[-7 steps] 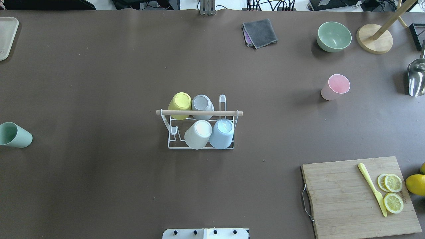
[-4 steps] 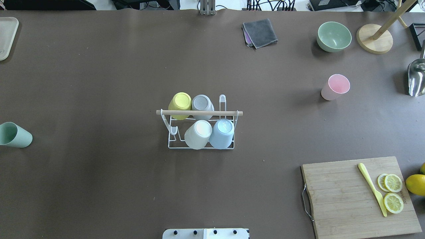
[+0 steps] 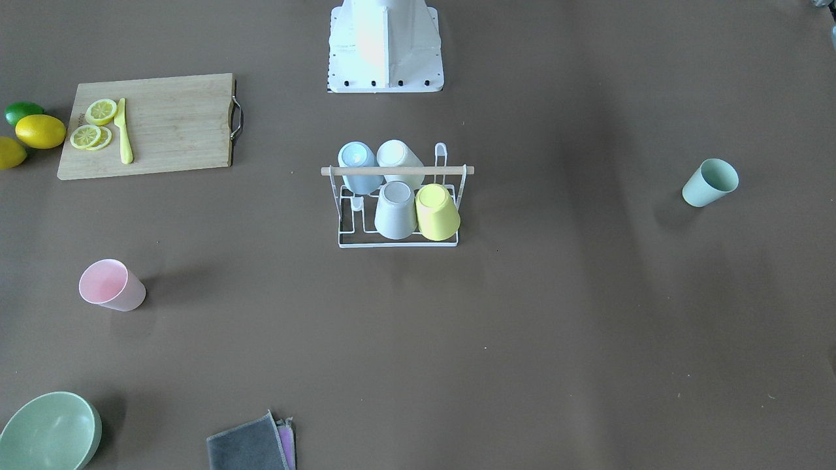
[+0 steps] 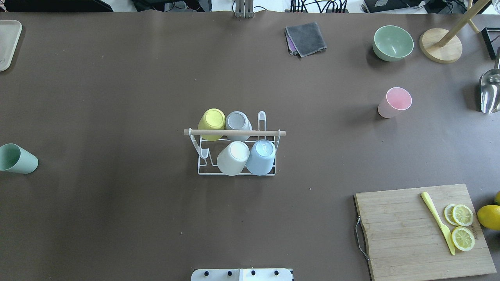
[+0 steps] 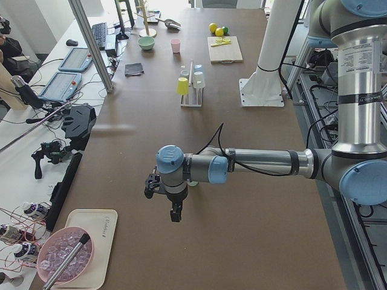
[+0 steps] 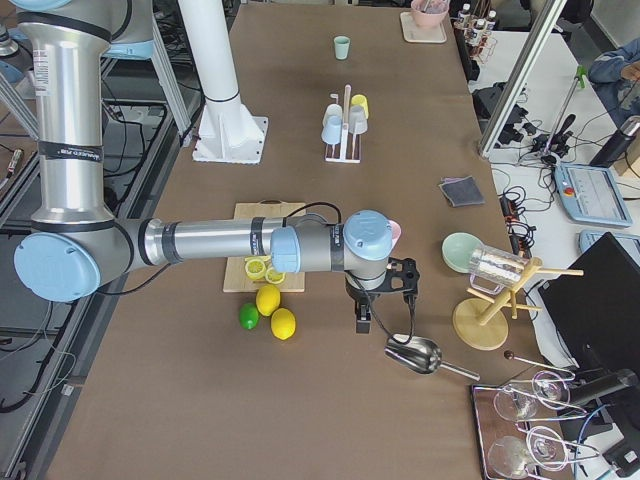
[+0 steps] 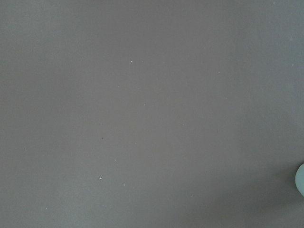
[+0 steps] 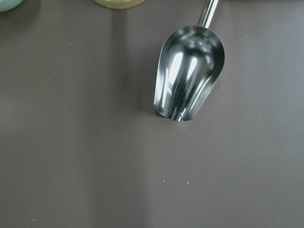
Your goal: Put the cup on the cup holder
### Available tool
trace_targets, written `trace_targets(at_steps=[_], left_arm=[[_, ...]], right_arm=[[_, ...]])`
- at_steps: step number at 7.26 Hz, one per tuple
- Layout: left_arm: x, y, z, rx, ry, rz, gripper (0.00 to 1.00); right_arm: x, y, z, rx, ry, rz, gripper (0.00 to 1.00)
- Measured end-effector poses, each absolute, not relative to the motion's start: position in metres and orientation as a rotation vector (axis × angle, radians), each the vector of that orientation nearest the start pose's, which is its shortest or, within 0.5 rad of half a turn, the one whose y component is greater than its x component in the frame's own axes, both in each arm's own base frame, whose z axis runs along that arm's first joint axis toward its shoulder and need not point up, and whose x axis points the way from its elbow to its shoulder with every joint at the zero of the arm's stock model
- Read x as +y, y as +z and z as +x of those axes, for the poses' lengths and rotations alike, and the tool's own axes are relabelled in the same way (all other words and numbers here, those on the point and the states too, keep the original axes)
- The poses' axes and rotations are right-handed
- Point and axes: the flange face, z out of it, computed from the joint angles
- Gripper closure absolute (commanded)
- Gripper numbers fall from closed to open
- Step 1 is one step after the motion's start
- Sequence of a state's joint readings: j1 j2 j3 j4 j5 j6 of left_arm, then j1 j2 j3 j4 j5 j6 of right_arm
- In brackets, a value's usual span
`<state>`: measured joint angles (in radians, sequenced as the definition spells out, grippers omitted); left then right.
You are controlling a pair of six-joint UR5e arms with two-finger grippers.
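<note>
The white wire cup holder (image 4: 234, 132) with a wooden rod handle stands mid-table; it also shows in the front view (image 3: 397, 171). It holds upside-down yellow, grey, cream and blue cups. A pink cup (image 4: 394, 102) stands upright far to its right. A green cup (image 4: 17, 158) stands at the table's left edge. My left gripper (image 5: 174, 212) hovers above the table near the green cup. My right gripper (image 6: 362, 320) hovers by a metal scoop (image 8: 187, 76). Both show only in side views, so I cannot tell whether they are open or shut.
A cutting board (image 4: 424, 230) with lemon slices and a yellow knife lies front right, lemons beside it. A green bowl (image 4: 392, 43), a folded grey cloth (image 4: 306, 38) and a wooden stand base (image 4: 440, 45) sit at the back. A tray (image 4: 8, 43) lies at the far left.
</note>
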<state>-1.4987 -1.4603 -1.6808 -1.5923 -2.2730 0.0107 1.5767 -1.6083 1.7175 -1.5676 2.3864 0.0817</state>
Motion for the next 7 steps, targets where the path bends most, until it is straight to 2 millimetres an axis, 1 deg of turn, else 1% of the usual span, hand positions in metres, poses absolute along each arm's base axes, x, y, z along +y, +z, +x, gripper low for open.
trace_targets(at_steps=[2, 3, 4, 5, 6, 7], left_arm=[[-0.451, 0.660, -0.037, 0.703, 0.084, -0.007, 0.02], [-0.455, 0.660, -0.036, 0.702, 0.084, -0.010, 0.02], [-0.464, 0.657, -0.034, 0.702, 0.087, -0.012, 0.02], [-0.479, 0.647, -0.029, 0.702, 0.092, -0.025, 0.02], [-0.501, 0.627, -0.018, 0.700, 0.100, -0.051, 0.02], [-0.527, 0.600, 0.002, 0.697, 0.123, -0.089, 0.02]], right_arm=[[-0.489, 0.581, 0.057, -0.842, 0.004, 0.119, 0.00], [-0.496, 0.568, 0.050, -0.853, -0.020, 0.140, 0.00], [-0.503, 0.551, 0.037, -0.861, -0.057, 0.159, 0.00], [-0.515, 0.534, 0.019, -0.867, -0.106, 0.177, 0.00], [-0.527, 0.516, -0.007, -0.873, -0.166, 0.186, 0.00], [-0.536, 0.504, -0.032, -0.879, -0.217, 0.188, 0.00]])
